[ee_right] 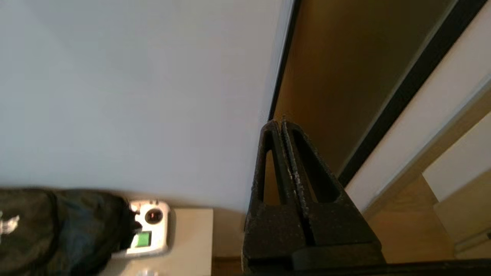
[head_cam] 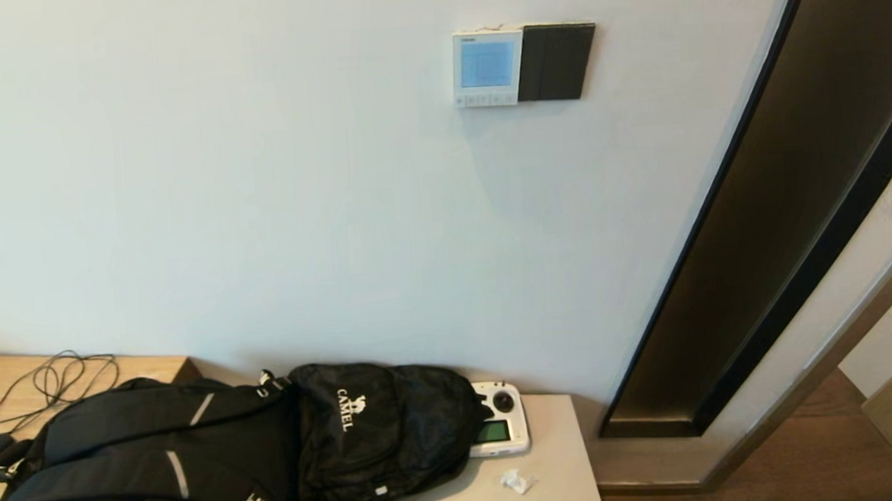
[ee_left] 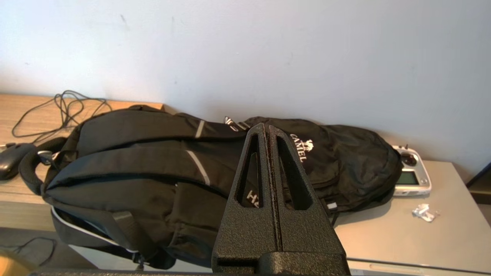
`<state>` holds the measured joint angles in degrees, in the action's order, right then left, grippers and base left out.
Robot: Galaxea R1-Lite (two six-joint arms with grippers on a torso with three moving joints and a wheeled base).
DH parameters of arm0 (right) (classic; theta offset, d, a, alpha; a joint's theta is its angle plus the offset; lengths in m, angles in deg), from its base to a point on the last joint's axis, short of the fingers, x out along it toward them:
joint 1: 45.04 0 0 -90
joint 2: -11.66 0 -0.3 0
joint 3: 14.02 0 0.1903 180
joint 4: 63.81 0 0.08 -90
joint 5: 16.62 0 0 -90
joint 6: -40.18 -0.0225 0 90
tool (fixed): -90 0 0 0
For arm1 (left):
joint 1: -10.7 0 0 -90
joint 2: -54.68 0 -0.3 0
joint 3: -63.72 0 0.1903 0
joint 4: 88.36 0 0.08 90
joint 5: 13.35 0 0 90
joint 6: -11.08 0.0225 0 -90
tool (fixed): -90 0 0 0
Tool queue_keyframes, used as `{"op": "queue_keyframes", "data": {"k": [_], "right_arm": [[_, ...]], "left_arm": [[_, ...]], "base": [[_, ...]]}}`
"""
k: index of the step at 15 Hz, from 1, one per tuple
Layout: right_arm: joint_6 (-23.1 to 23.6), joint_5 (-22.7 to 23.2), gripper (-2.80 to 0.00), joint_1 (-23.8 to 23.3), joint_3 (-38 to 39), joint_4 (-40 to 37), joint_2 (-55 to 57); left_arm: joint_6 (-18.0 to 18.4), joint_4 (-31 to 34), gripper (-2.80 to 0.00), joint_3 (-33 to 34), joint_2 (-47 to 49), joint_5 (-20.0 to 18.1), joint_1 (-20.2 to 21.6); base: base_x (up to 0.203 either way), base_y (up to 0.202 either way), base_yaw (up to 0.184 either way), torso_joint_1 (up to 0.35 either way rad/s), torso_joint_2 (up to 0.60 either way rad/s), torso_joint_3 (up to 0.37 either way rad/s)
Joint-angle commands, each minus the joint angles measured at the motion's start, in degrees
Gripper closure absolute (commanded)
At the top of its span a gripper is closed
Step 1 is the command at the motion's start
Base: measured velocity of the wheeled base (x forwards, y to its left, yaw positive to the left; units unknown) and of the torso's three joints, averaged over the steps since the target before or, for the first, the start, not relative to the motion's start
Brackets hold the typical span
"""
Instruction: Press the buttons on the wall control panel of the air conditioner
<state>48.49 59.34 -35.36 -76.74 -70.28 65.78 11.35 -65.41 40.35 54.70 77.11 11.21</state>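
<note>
While the air conditioner's wall control panel (head_cam: 487, 67), its buttons (head_cam: 484, 99) along the bottom edge, hangs high on the far wall, the left claw (ee_left: 267, 128) and right claw (ee_right: 279, 124) are both pressed closed, empty, well below it.

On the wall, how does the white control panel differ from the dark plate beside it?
The control panel is white with a lit pale blue screen; the dark plate is plain dark grey with no screen. The control panel has a row of small buttons along its bottom edge; the dark plate shows none. Both are roughly square, wall-mounted, edges touching.
</note>
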Motion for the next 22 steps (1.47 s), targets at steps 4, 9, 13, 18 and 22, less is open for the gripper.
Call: {"op": "queue_keyframes", "data": {"k": [4, 9, 13, 18, 22], "right_arm": [[-1.2, 9.1, 0.0, -6.1, 14.7, -6.1, -16.9], [-1.7, 13.2, 0.0, -8.5, 29.8, -7.5, -31.1], [-1.7, 17.0, 0.0, -10.1, 38.4, -7.7, -40.1], [-3.2, 19.8, 0.0, -10.3, 39.1, -10.1, -45.4], [-3.2, 19.5, 0.0, -10.1, 38.4, -13.2, -49.3]], "left_arm": [[0.0, 0.0, 0.0, 0.0, 0.0, 0.1, 0.0], [0.0, 0.0, 0.0, 0.0, 0.0, 0.0, 0.0], [0.0, 0.0, 0.0, 0.0, 0.0, 0.0, 0.0], [0.0, 0.0, 0.0, 0.0, 0.0, 0.0, 0.0], [0.0, 0.0, 0.0, 0.0, 0.0, 0.0, 0.0]], "base": [[0.0, 0.0, 0.0, 0.0, 0.0, 0.0], [0.0, 0.0, 0.0, 0.0, 0.0, 0.0], [0.0, 0.0, 0.0, 0.0, 0.0, 0.0], [0.0, 0.0, 0.0, 0.0, 0.0, 0.0], [0.0, 0.0, 0.0, 0.0, 0.0, 0.0]]}}
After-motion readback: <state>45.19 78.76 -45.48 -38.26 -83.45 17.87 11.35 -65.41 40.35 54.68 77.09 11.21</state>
